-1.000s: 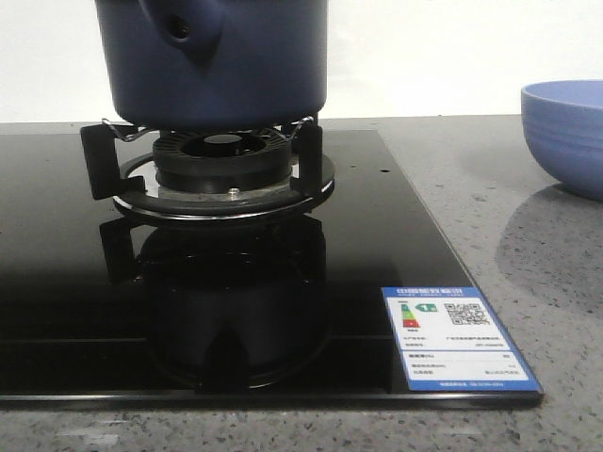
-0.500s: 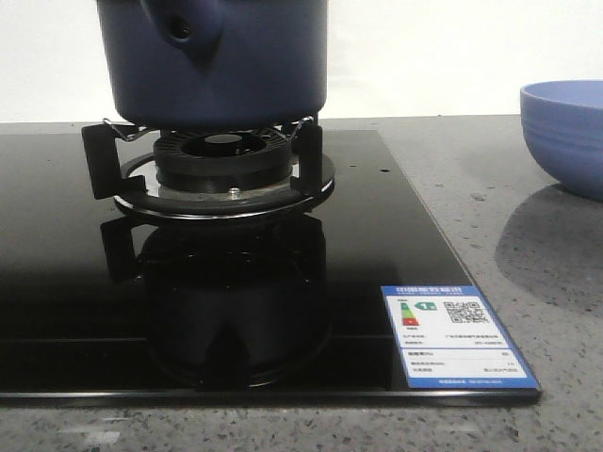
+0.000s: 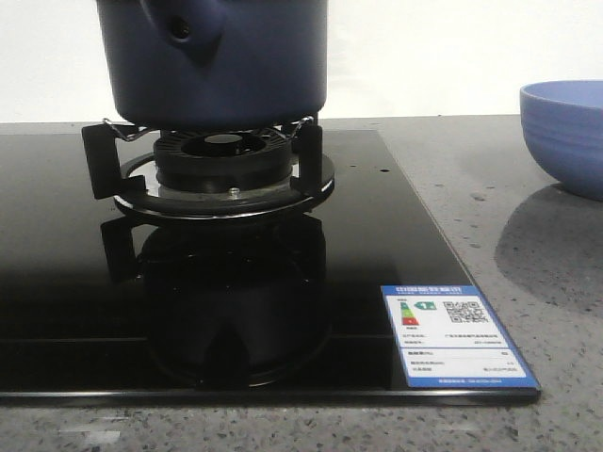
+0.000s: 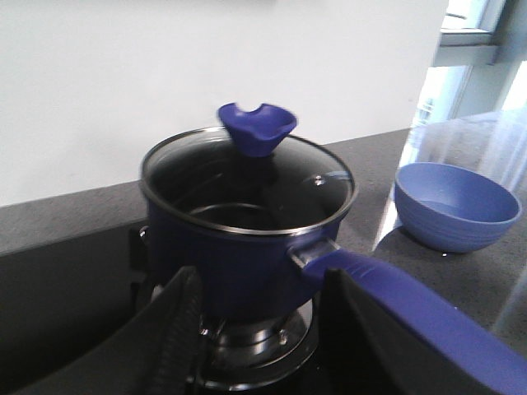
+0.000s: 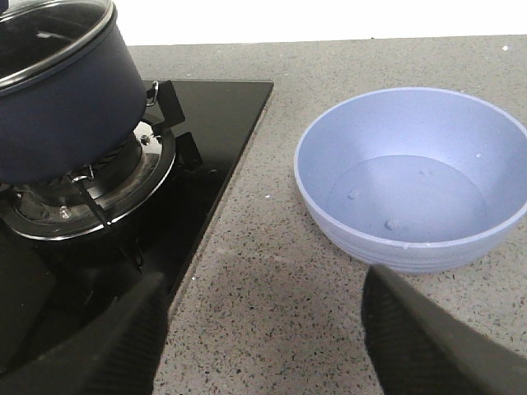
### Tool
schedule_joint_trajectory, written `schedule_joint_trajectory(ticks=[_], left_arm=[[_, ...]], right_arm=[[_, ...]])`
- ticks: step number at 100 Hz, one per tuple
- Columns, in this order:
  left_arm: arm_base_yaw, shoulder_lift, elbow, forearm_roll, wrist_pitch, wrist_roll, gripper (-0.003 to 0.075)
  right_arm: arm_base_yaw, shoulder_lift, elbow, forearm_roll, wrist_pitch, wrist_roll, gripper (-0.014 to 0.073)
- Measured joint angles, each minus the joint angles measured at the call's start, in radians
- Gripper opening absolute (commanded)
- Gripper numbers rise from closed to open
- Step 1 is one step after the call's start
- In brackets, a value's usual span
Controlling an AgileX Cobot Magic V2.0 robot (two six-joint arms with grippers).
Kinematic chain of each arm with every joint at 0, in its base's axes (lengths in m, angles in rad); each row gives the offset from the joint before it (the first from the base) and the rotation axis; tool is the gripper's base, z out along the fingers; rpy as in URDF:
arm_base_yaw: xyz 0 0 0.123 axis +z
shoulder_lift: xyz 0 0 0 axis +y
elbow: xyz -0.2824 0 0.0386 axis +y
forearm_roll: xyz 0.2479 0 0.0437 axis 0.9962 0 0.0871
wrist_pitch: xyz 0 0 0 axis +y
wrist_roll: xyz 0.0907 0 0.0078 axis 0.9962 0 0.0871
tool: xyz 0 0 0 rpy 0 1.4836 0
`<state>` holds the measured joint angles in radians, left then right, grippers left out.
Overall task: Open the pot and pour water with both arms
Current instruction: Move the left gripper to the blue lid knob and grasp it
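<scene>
Left tool (image 4: pixel 262 329) is partly open, lined up just short of the pot (image 4: pixel 239 247), which sits on the burner (image 3: pixel 224 169) with its glass lid (image 4: pixel 247 185) on. Right tool (image 5: pixel 263 329) is open too, over the counter (image 5: pixel 272 321) near the bowl (image 5: pixel 416 177). If it were me: steady the long handle (image 4: pixel 403 309) first, then pinch the lid's blue knob (image 4: pixel 257 127) squarely and lift straight up.
</scene>
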<state>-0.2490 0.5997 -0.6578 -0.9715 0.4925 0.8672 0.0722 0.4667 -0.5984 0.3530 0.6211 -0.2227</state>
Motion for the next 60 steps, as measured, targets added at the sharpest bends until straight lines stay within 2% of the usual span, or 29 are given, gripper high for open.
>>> schedule_joint_trajectory(ticks=[18, 52, 60], left_arm=[[-0.009, 0.168, -0.075, -0.155, 0.0, 0.195, 0.045], [-0.009, 0.504, -0.262, -0.33, 0.055, 0.42, 0.0454], [-0.011, 0.578, -0.314, -0.356, 0.077, 0.457, 0.0487]], right_arm=[[0.0, 0.0, 0.0, 0.0, -0.002, 0.0, 0.046], [0.0, 0.0, 0.0, 0.0, -0.002, 0.0, 0.046], [0.0, 0.0, 0.0, 0.0, -0.002, 0.0, 0.046]])
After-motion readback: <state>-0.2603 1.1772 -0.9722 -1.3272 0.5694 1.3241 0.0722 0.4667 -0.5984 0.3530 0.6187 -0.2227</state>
